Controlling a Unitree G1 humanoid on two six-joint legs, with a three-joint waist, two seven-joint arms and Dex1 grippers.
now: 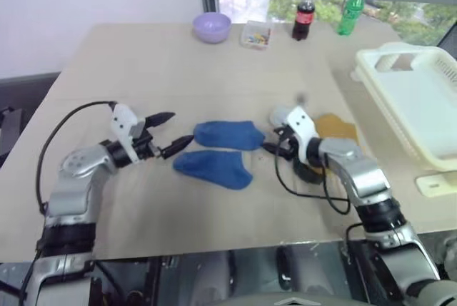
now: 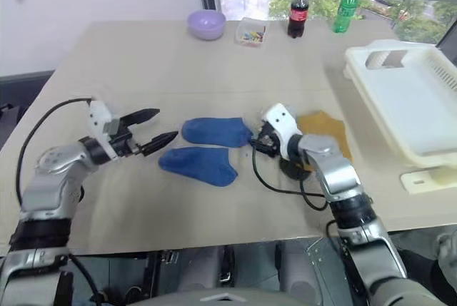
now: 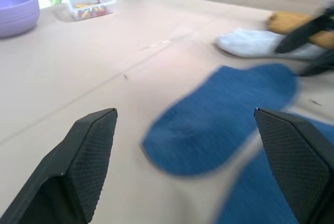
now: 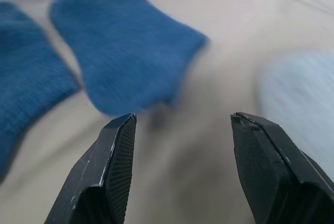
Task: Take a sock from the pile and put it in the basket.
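Sitting on the table's right side, the white basket shows a bare floor inside, no sock in it. Two blue socks lie mid-table: the far one and the near one, side by side and just touching. A yellow sock lies to their right, partly behind the right arm, well short of the basket. From the left wrist, a pale grey sock shows next to the yellow one.

Left gripper hangs low at the left ends of the blue socks, fingers spread wide, nothing between them. Right gripper points at the far blue sock's right end, fingers apart and empty, bare table between the tips.

Along the far edge, a lilac bowl, what it holds hidden. Next to it a small clear box with little coloured bits inside, too small to name. Then a dark cola bottle with a red cap, and a green bottle with a yellow cap, both upright.
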